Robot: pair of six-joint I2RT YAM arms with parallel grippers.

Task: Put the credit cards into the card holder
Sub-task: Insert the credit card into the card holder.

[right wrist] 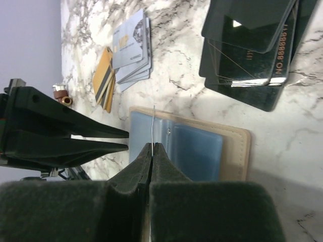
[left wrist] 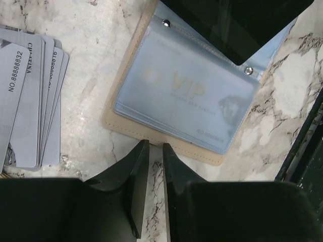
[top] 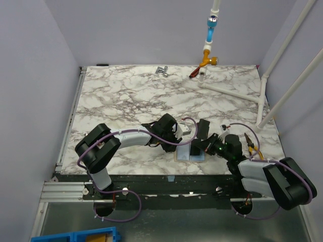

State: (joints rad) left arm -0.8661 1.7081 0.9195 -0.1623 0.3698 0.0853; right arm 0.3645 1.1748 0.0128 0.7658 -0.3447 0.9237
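Note:
The tan card holder (left wrist: 151,132) (right wrist: 237,146) (top: 177,157) lies open near the table's front edge, its clear blue sleeves showing. A pale card marked VIP (left wrist: 186,91) sits inside one sleeve. My right gripper (right wrist: 152,146) (top: 203,146) is shut on a thin black card seen edge-on, held over the holder. My left gripper (left wrist: 155,145) (right wrist: 127,140) points at the holder's edge, jaws a narrow gap apart with only marble between them. Loose credit cards lie nearby: a grey stack (left wrist: 30,96) (right wrist: 132,48) and gold ones (right wrist: 103,75).
A fan of black cards (right wrist: 252,50) (top: 203,128) lies just beyond the holder. At the back stand a brass valve with a blue tube (top: 208,55), a small metal fitting (top: 162,70) and white pipes (top: 262,96) along the right side.

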